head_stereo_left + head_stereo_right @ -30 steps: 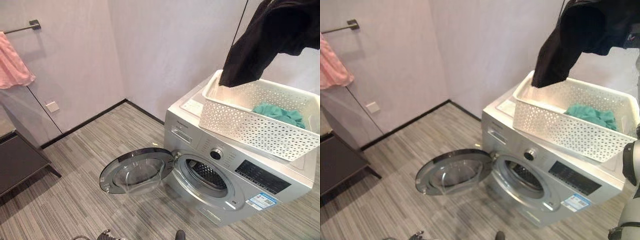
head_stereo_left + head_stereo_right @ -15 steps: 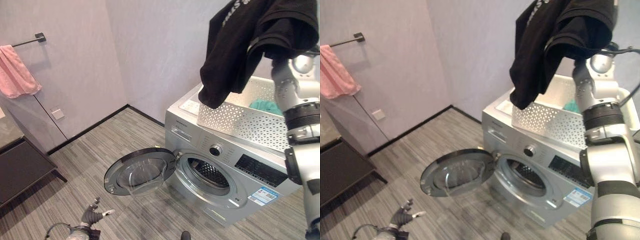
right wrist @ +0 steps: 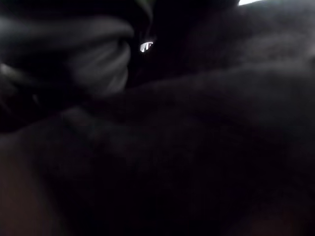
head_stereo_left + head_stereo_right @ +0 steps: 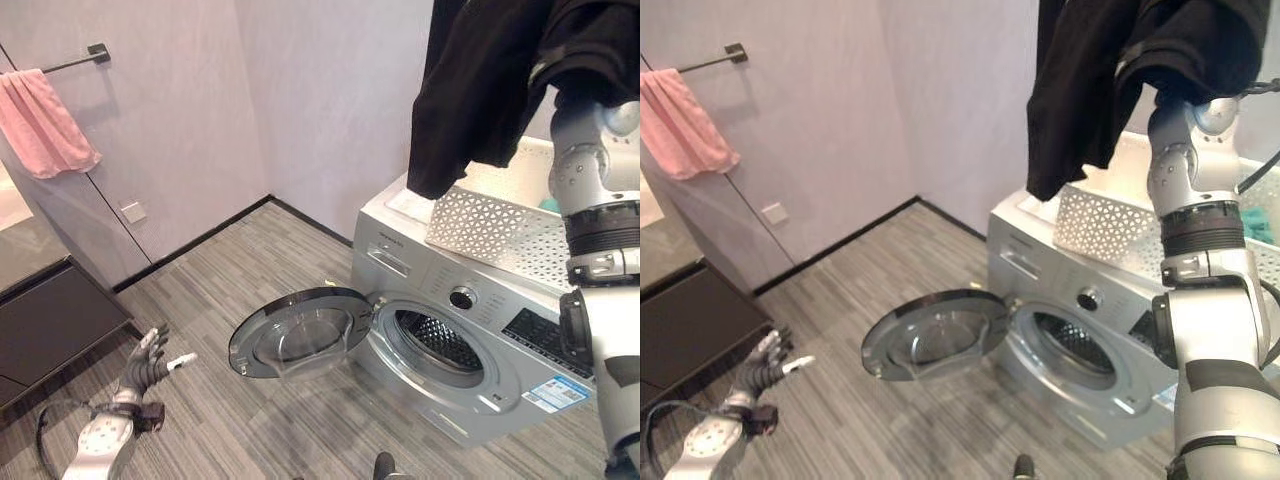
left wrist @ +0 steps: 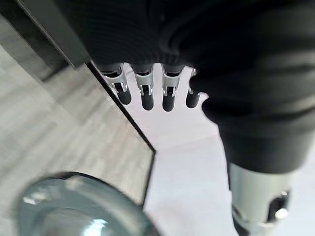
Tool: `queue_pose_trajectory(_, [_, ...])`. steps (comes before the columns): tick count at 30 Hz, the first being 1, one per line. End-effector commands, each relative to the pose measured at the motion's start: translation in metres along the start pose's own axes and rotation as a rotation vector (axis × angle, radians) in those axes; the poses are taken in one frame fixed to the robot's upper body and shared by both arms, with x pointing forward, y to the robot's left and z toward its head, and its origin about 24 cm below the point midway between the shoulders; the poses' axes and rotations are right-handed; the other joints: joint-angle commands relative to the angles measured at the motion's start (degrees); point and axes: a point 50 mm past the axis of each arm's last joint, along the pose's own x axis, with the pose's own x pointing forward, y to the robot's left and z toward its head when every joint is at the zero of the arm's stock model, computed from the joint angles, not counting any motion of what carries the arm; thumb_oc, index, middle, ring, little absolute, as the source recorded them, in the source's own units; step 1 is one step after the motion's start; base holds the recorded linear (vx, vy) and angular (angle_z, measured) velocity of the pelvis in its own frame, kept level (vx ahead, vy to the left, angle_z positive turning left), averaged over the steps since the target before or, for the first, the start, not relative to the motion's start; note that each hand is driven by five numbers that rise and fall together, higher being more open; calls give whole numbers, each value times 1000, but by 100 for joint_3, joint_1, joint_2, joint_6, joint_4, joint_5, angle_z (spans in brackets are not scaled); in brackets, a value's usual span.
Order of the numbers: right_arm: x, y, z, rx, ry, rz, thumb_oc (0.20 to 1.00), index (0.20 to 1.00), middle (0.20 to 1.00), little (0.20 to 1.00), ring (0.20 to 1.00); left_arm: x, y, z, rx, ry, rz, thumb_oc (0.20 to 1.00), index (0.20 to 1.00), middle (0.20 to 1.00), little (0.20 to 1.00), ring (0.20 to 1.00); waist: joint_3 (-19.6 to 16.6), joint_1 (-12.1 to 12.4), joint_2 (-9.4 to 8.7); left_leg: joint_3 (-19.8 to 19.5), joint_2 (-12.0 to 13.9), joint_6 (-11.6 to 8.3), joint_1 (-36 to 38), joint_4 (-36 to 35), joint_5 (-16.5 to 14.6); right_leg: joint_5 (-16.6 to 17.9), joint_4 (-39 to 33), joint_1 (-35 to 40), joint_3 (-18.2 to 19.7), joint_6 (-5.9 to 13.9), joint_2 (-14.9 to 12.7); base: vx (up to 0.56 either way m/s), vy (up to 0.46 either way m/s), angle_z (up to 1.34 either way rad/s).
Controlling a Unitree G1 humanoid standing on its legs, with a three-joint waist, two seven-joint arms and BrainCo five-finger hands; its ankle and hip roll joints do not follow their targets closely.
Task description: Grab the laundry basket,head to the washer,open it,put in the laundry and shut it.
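The silver washer [image 4: 470,330] stands against the wall with its round door [image 4: 300,335] swung open to the left, baring the drum [image 4: 440,347]. On its top rests the white perforated laundry basket [image 4: 500,225], a teal cloth [image 4: 1262,222] still inside. My right arm [image 4: 600,200] is raised above the basket. A black garment [image 4: 480,90] hangs over its hand and down past the basket's near corner; the same dark cloth [image 3: 197,147] covers the right wrist view. My left hand [image 4: 145,365] is low at the left, above the floor, open, fingers [image 5: 147,96] straight, holding nothing.
A pink towel [image 4: 45,120] hangs from a wall rail at upper left. A dark low cabinet [image 4: 50,320] stands at the left wall below it. A wall socket [image 4: 132,211] sits near the skirting. Striped grey floor lies between the cabinet and the open door.
The black garment has been moved sideways and hangs about as high as before. My left hand has risen into view at the lower left. The camera has shifted.
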Motion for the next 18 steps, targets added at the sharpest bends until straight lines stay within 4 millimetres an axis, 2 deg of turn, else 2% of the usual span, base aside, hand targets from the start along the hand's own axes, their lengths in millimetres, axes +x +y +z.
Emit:
queue_pose_trajectory(1, [13,12,53,-4,-224,23,200,200,200,200,200,5,18,43,44,-176,-20,1000,1000,1000,1000,1000,-193,71,-420,-308,-68,-6,-509,1175,-1065,851,-18,-477,-23,819,-977,-96,70,-62])
queue_pose_trajectory(2, [8,18,51,-2,-235,46,200,200,200,200,200,6,20,49,50,-193,-13,1000,1000,1000,1000,1000,-140,39,-413,-262,-45,11,-527,1189,-1055,903,-1,-532,-40,819,-946,-70,50,-61])
queue_pose_trajectory(3, [4,21,48,-12,-238,57,200,200,200,200,200,7,23,52,58,-200,-6,1000,1000,1000,1000,1000,-110,66,-403,-224,14,12,-556,1204,-1039,811,50,-568,-82,819,-899,-125,105,-55])
queue_pose_trajectory(4, [-4,23,43,3,-239,92,200,200,200,200,200,6,26,55,36,-214,4,1000,1000,1000,1000,1000,-68,201,-316,-25,122,3,-564,1063,-911,378,275,-508,-729,727,-837,-100,85,-46])
queue_pose_trajectory(5, [-5,22,42,3,-236,91,200,200,200,200,200,5,26,54,38,-211,3,1000,1000,1000,1000,1000,-86,195,-324,-38,120,-3,-548,1029,-893,354,293,-508,-742,724,-840,-133,124,-76])
queue_pose_trajectory(7, [-12,39,34,152,-200,124,200,200,200,200,200,6,23,63,-40,-256,12,1000,1000,1000,1000,1000,-69,267,-161,149,289,12,-594,904,-667,-245,1207,-470,-946,547,-645,-120,94,-92])
queue_pose_trajectory(9, [-16,53,33,187,-196,173,200,200,200,200,200,6,19,64,-85,-270,-1,1000,1000,1000,1000,1000,-130,365,-133,290,339,51,-634,892,-638,-761,1689,-342,-995,430,-467,-88,41,-50])
queue_pose_trajectory(10, [-18,60,34,204,-201,185,200,200,200,200,200,5,16,63,-103,-273,-6,1000,1000,1000,1000,1000,-165,435,-161,345,317,48,-657,948,-679,-895,1709,-224,-1051,389,-417,-44,-53,-44])
queue_pose_trajectory(11, [-18,64,37,209,-210,207,200,200,200,200,200,5,11,66,-122,-286,-38,1000,1000,1000,1000,1000,-178,432,-203,319,277,21,-693,1018,-685,-926,1397,-156,-861,372,-343,3,-100,-37])
queue_pose_trajectory(12, [-20,70,35,220,-194,229,200,200,200,200,200,6,7,66,-125,-290,-54,1000,1000,1000,1000,1000,-245,474,-232,345,284,-4,-692,1018,-687,-1001,1154,26,-853,311,-258,15,-84,-38])
queue_pose_trajectory(13, [-20,70,35,221,-194,229,200,200,200,200,200,6,7,66,-125,-290,-54,1000,1000,1000,1000,1000,-238,475,-227,347,289,-8,-679,1016,-688,-991,1129,49,-855,308,-248,32,-60,-10])
queue_pose_trajectory(15, [-24,86,32,267,-173,262,200,200,200,200,200,6,-1,66,-145,-295,-80,1000,1000,1000,1000,1000,-354,552,-266,452,319,-63,-642,943,-639,-995,866,193,-904,298,-171,36,-88,-7])
queue_pose_trajectory(16, [-24,87,31,261,-168,272,200,200,200,200,200,6,-3,64,-154,-288,-88,1000,1000,1000,1000,1000,-410,535,-281,459,333,-82,-627,912,-630,-1011,792,240,-890,292,-129,78,-162,-35])
queue_pose_trajectory(17, [-27,100,30,290,-152,299,200,200,200,200,200,6,-9,66,-152,-294,-103,1000,1000,1000,1000,1000,-514,520,-290,423,390,-148,-577,824,-563,-1026,616,362,-958,261,-56,68,-151,-31])
queue_pose_trajectory(18, [-29,103,29,304,-143,304,200,200,200,200,200,6,-11,65,-156,-292,-106,1000,1000,1000,1000,1000,-550,497,-302,408,405,-172,-565,783,-527,-1033,564,401,-997,241,-33,46,-162,-18])
